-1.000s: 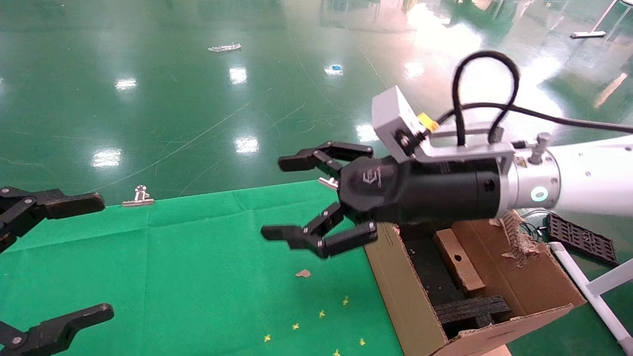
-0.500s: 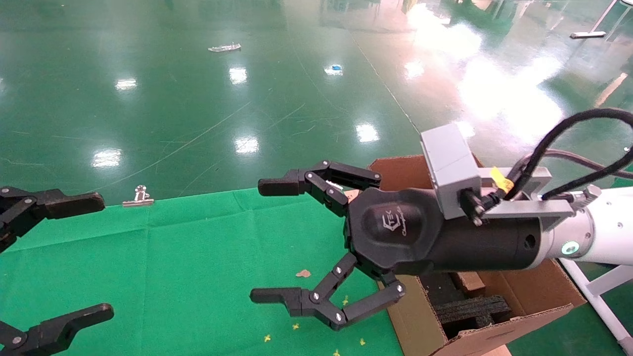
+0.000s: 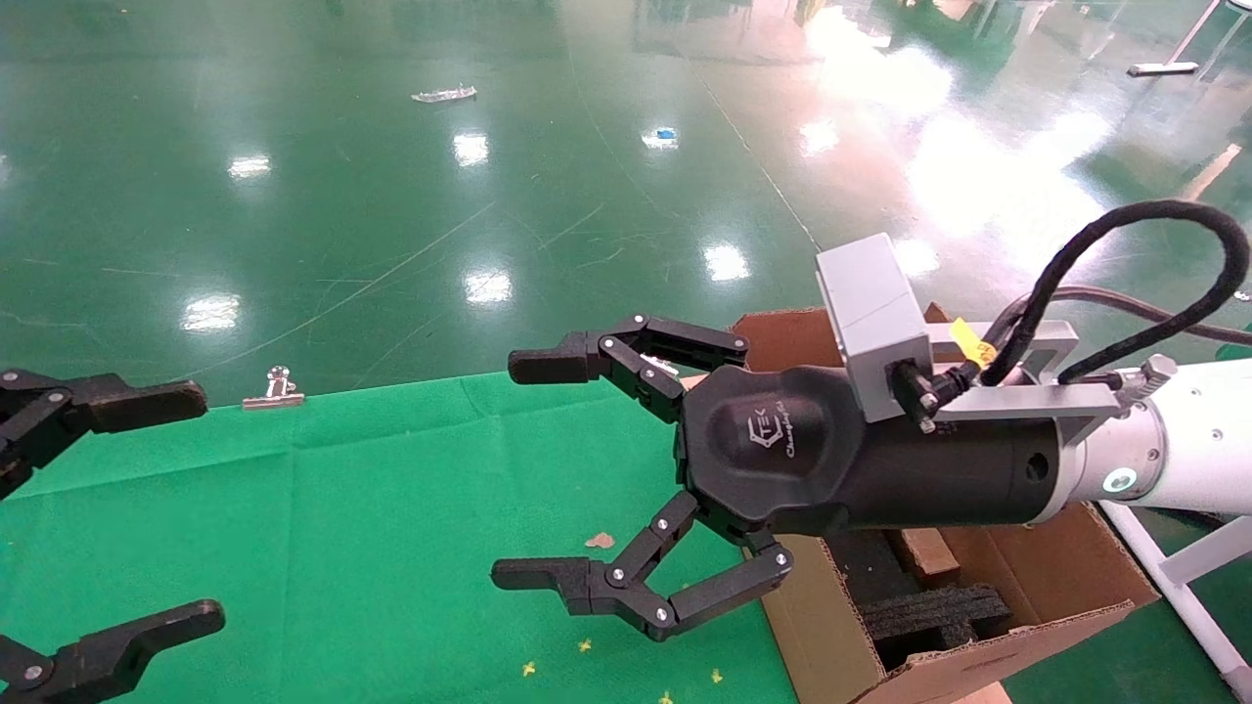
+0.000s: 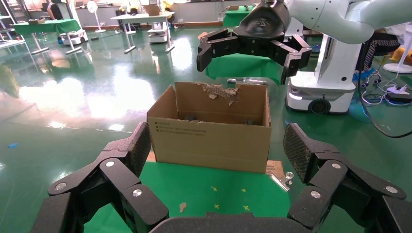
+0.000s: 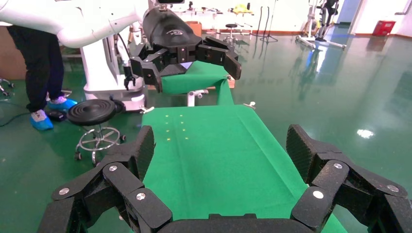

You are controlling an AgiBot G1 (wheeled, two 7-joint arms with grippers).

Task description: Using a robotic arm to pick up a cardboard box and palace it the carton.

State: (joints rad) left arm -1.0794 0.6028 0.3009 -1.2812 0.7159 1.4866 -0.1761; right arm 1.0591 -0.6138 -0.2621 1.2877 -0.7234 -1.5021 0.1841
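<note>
While the right gripper [image 3: 577,469] of the robotic arm [image 3: 1184,450] hovers spread and empty, with the cardboard box [image 3: 924,552] behind and beneath it inside the carton [image 3: 822,626], a careless sweep back could snag the carton's wall.

Head view: looking down and forward from above, close over the green cloth-covered table [image 3: 323,528], large tan corrugated carton [image 3: 812,626] at 4 o'clock. Left wrist view: low over the cloth, facing that carton [image 4: 210,136] across the table. Right wrist view: facing back along the cloth [image 5: 214,155]. All share the table.
</note>
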